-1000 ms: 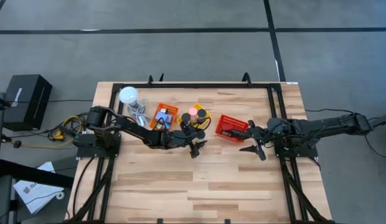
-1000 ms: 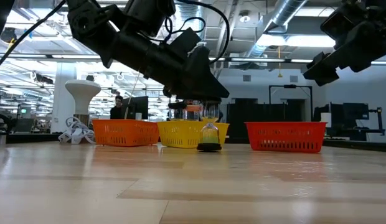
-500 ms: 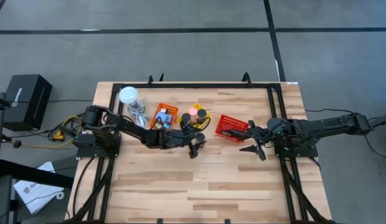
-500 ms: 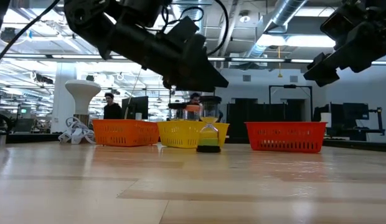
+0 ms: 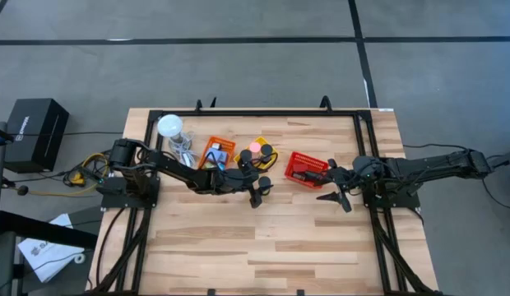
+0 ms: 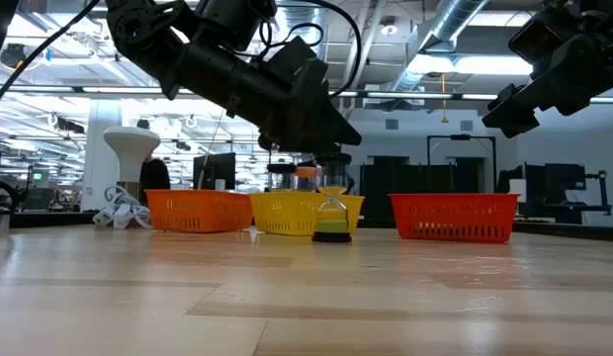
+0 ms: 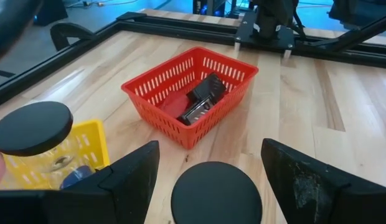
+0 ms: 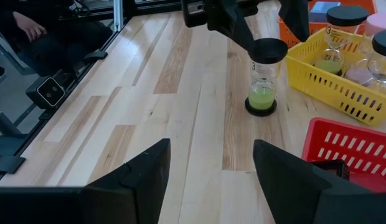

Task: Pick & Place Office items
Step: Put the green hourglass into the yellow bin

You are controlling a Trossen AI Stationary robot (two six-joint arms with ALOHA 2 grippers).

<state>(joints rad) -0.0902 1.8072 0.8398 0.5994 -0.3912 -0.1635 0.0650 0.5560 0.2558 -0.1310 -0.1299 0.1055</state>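
Note:
A small sand timer (image 8: pixel 263 81) with black end caps and green sand stands upright on its lower cap on the table (image 5: pixel 263 238), just in front of the yellow basket (image 6: pixel 287 213). My left gripper (image 7: pixel 208 158) is open just above it. Its fingers stand to either side of the top cap (image 7: pixel 216 193) with a gap on each side. From the high view the timer's top cap shows between the fingers. My right gripper (image 5: pixel 336 197) hangs open over the table's right part, near the red basket (image 5: pixel 306 168), holding nothing.
The orange basket (image 5: pixel 215 154) holds blue blocks. The yellow basket (image 8: pixel 342 81) holds more timers. In the red basket (image 7: pixel 190 93) lie black flat pieces and a red one. A white globe (image 5: pixel 169 126) and cables sit at the far left. The near half of the table is bare wood.

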